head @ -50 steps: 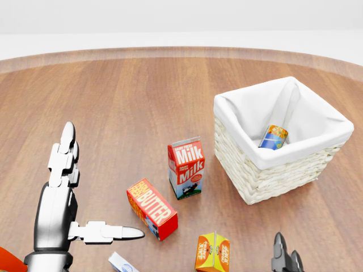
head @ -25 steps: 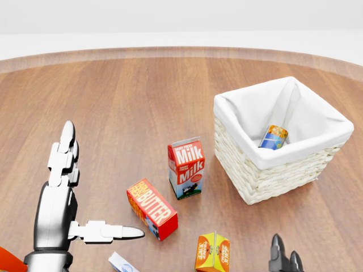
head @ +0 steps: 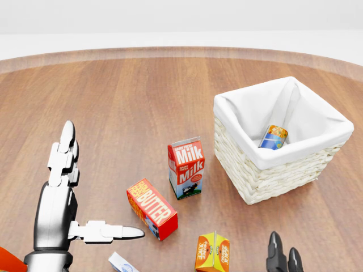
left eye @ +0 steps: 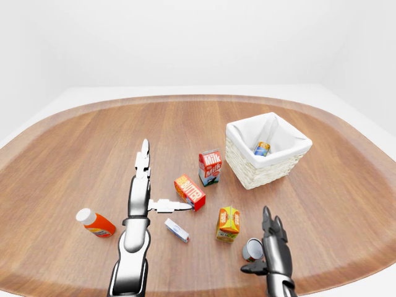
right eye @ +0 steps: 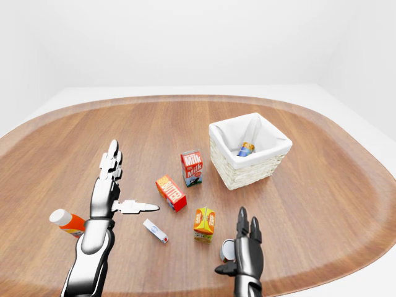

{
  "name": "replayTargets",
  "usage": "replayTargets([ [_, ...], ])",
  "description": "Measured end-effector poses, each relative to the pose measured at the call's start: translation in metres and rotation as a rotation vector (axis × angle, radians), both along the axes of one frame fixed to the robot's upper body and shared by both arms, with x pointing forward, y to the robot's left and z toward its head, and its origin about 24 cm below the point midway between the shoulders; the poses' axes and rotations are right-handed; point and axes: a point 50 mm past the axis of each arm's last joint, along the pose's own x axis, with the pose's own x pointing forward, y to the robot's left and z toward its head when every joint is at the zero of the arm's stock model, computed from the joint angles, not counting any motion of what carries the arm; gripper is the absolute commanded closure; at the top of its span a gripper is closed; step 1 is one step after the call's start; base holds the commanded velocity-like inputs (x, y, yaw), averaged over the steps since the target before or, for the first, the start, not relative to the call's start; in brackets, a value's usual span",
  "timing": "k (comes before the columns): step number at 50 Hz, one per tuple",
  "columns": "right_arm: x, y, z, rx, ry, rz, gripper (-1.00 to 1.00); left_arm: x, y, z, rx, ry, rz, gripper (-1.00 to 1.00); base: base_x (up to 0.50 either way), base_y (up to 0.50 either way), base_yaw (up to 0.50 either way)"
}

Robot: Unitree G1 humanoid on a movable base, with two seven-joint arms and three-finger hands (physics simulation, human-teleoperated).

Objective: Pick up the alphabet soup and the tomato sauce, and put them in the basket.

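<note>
The white-lined wicker basket [left eye: 267, 162] stands right of centre on the round wooden table. Inside it leans a blue-and-orange can, the alphabet soup [head: 273, 137]. A second can with a grey lid, the tomato sauce [left eye: 251, 249], sits near the table's bottom edge. My right hand [left eye: 260, 242] stands open right beside that can, fingers pointing up and thumb below it, not closed round it. My left hand [left eye: 162, 179] is open and empty at the left, fingers straight, with its thumb tip close to the butter box.
Between the hands and the basket stand a milk carton [head: 186, 168], a red butter box [head: 152, 208] and an orange juice carton [left eye: 228, 223]. A small white-and-blue box [left eye: 177, 230] and an orange bottle with a white cap [left eye: 95, 223] lie at the lower left.
In the head view my right hand's fingertips have drifted slightly left and a little higher. The left hand and all objects are unmoved.
</note>
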Motion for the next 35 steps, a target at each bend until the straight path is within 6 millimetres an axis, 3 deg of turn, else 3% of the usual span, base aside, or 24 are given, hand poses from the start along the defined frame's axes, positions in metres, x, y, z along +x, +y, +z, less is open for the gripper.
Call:
replayTargets([
  [23,0.0,0.005,-0.008,-0.064,0.031,0.062,-1.0,0.0,0.0,0.0,0.0,0.0,0.0,-1.0,0.0,0.0,0.0],
  [24,0.0,0.005,-0.009,-0.067,0.033,0.066,-0.36,0.0,0.0,0.0,0.0,0.0,0.0,-1.0,0.0,0.0,0.0],
  [26,-0.001,0.006,-0.009,-0.074,0.037,0.075,0.18,0.0,0.0,0.0,0.0,0.0,0.0,-1.0,0.0,0.0,0.0],
  [27,-0.001,0.006,-0.01,-0.076,0.039,0.079,0.8,0.0,0.0,0.0,0.0,0.0,0.0,-1.0,0.0,0.0,0.0],
  [28,-0.001,0.007,-0.01,-0.079,0.041,0.084,1.0,0.0,0.0,0.0,0.0,0.0,0.0,-1.0,0.0,0.0,0.0],
  [35,0.0,0.008,-0.011,-0.101,0.043,0.11,1.0,0.0,0.0,0.0,0.0,0.0,0.0,-1.0,0.0,0.0,0.0],
])
